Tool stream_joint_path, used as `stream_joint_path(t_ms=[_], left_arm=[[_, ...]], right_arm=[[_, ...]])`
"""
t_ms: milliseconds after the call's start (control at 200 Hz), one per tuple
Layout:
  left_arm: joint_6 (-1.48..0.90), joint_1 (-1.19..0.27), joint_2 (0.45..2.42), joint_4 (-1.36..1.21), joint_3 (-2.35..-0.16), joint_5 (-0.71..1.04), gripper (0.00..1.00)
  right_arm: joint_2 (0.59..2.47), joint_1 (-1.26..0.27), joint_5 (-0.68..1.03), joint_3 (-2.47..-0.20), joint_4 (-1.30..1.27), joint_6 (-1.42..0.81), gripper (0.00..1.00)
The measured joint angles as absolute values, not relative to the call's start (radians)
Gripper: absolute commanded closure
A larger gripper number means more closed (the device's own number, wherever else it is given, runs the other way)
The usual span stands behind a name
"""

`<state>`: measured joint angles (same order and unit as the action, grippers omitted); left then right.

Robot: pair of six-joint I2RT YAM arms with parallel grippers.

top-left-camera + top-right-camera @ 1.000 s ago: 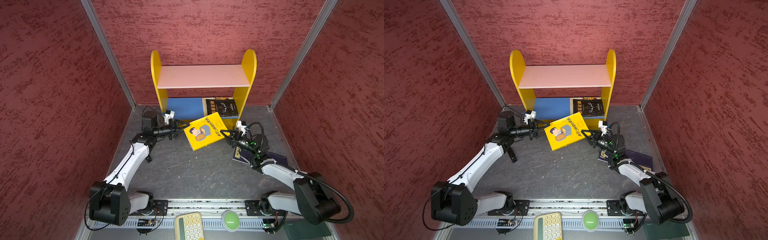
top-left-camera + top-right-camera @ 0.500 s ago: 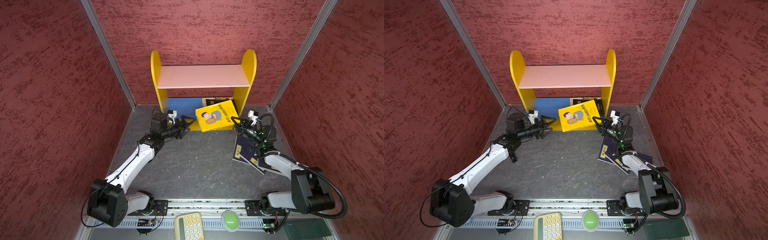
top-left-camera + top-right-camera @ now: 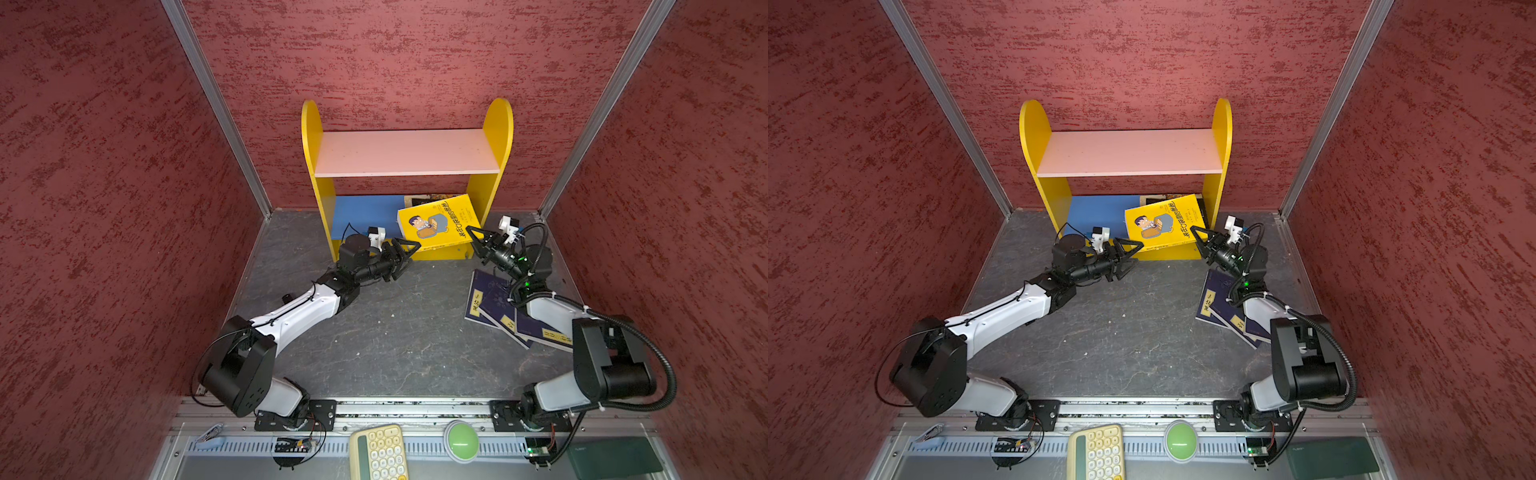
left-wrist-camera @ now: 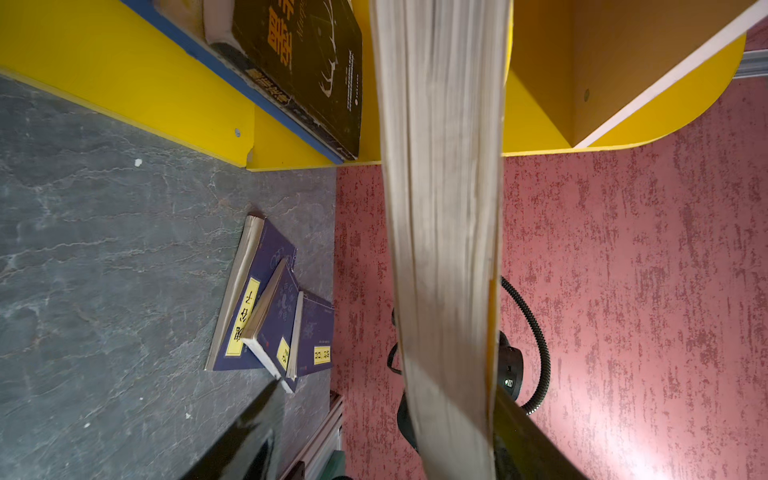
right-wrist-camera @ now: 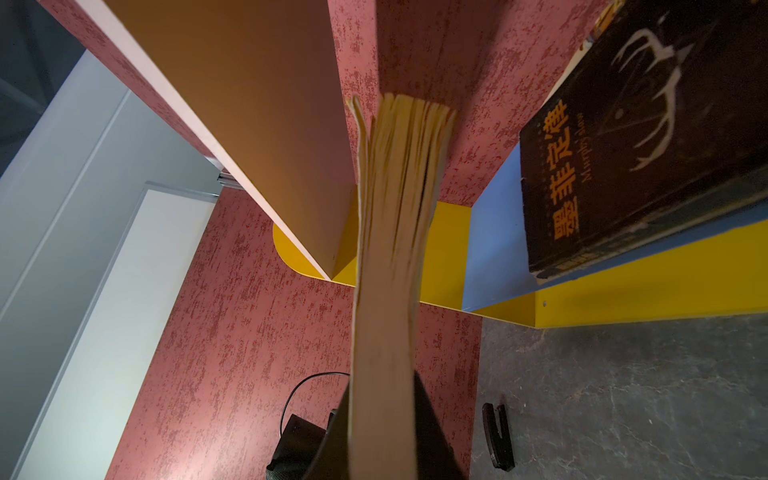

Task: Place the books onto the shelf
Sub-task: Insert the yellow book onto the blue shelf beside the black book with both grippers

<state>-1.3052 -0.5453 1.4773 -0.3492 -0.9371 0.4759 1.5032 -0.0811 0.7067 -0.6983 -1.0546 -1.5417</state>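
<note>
The right gripper (image 3: 472,237) pinches the yellow cartoon book (image 3: 436,222) by its 3 o'clock edge. The left gripper (image 3: 409,261), jaws wide, sits around its 7 o'clock corner, likely to guide it onto the shelf's (image 3: 407,151) blue lower board (image 3: 365,212), above the black book (image 4: 299,62). A second ago the book hung over the table (image 3: 374,332) at 6 o'clock from the shelf; now it is in the low gap.

The yellow book (image 3: 436,222) no longer hangs over the table (image 3: 395,332) at 6 o'clock of the shelf (image 3: 407,151); it sits farther toward 12 o'clock, its far half over the blue lower board (image 3: 365,214) and most of the black book (image 4: 299,62). The right gripper (image 3: 473,241), holding its 4 o'clock corner, is nearer the shelf too. The left gripper (image 3: 407,262), lately apart from it, straddles its 8 o'clock corner, jaws spread
</note>
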Motion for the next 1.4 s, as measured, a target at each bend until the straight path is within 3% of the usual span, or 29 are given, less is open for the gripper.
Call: stream_joint_path(t_ms=[245,426,671,912,1142,1398], left_arm=[[-1.343,-0.537,1.571,-0.412,-1.019,0.467,0.82],[-1.338,-0.514,1.636,-0.43,-1.093,0.511,1.0],[-1.256,-0.453,1.745,-0.41,-1.244,0.625,1.0],[-1.168,-0.405,1.872,-0.356,-1.367,0.731,1.0],[-1.142,-0.39,1.971,-0.327,-1.487,0.77,1.0],[-1.129,-0.387,2.05,-0.3,-1.579,0.78,1.0]], right_arm=[[1.542,-0.081,0.698,-0.698,-1.078,-1.562,0.87],[1.565,-0.078,0.672,-0.729,-1.066,-1.554,0.8],[1.539,-0.074,0.627,-0.837,-0.826,-1.38,0.29],[1.441,-0.023,0.522,-0.862,-0.502,-1.165,0.03],[1.413,-0.001,0.405,-0.902,-0.296,-0.957,0.01],[1.508,-0.001,0.315,-1.013,-0.228,-0.751,0.01]])
